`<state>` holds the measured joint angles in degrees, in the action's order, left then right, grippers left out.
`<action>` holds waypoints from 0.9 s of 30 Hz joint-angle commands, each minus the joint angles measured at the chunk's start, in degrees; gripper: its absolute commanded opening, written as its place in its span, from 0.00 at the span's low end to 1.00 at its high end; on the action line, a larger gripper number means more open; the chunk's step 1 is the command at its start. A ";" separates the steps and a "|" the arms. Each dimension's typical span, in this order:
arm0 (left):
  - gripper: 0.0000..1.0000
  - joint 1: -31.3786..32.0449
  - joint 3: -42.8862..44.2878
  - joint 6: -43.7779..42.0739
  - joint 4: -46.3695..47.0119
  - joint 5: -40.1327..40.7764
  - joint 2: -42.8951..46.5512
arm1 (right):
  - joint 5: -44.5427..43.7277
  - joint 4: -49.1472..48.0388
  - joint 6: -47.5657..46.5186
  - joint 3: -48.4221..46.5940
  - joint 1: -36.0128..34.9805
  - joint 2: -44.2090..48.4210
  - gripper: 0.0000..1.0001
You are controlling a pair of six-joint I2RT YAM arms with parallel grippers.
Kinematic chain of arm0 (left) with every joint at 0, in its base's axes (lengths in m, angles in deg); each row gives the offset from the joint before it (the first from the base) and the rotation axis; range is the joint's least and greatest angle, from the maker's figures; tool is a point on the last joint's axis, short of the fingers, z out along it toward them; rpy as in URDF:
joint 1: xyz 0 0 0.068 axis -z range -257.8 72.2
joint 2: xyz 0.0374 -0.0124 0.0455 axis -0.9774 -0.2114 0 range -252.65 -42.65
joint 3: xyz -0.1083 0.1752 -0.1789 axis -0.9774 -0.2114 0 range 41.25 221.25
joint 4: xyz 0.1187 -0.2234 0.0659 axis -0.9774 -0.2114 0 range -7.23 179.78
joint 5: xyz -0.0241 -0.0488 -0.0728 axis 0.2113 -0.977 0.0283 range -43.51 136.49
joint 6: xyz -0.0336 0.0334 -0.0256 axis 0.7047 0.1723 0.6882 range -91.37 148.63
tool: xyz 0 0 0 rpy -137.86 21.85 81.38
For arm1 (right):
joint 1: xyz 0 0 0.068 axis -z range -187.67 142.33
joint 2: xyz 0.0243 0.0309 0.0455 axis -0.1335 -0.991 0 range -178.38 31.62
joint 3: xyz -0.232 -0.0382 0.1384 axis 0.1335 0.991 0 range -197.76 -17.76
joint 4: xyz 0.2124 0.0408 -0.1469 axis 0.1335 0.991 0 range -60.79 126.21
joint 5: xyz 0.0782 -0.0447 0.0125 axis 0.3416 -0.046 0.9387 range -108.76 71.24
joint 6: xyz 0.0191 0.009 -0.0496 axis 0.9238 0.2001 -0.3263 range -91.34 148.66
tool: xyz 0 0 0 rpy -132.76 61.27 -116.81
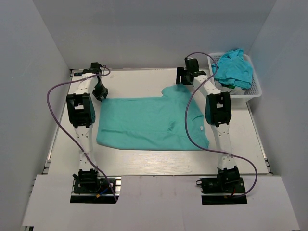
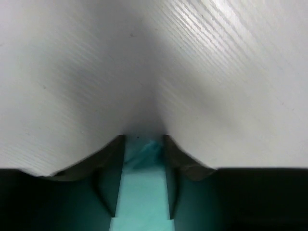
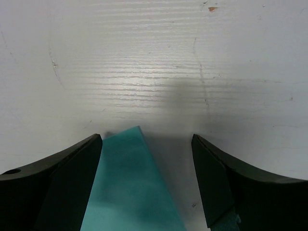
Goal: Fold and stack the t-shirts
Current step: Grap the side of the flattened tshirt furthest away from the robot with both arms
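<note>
left pincer (image 2: 143,139) is standing about half open at the ten o'clock corner of the green shirt (image 1: 144,122), and the shirt's edge is sitting between its fingers. it is not looking squeezed tight yet. right pincer (image 3: 147,138) is standing wide open at about one o'clock, over the pointy tip of the sleeve, and it is holding nothing. the green shirt is lying flat in the middle of the table (image 1: 144,161), and its near side is already folded in. more blue shirts (image 1: 233,70) are lying in a messy heap in the white basket (image 1: 255,83) at two o'clock. so i am thinking the job is only just starting: the first fold is made, no pile is started, and the shirts in the basket are waiting for their turn.
</note>
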<state>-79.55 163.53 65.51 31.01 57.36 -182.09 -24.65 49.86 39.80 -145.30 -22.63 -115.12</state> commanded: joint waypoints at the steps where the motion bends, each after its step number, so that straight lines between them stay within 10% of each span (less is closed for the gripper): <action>1: 0.37 -0.35 -2.91 -0.67 1.81 -3.75 0.31 | -2.54 -0.43 -2.96 -1.83 -0.94 -0.57 0.80; 6: 0.02 -0.35 -8.80 -0.67 4.00 -6.22 1.62 | -5.35 0.89 -5.59 0.54 -2.79 -0.13 0.68; 15: 0.00 -0.35 -8.81 -1.20 4.01 -6.22 4.69 | -7.47 1.68 -8.15 0.81 -5.34 -0.04 0.00; 27: 0.00 0.79 -18.38 -4.10 10.33 -6.74 17.26 | -7.99 -5.00 -9.73 16.51 -6.57 18.23 0.00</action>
<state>-79.69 147.58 62.50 39.51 51.42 -172.38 -32.37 48.09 31.75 -132.87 -28.49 -106.57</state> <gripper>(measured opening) 0.009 0.009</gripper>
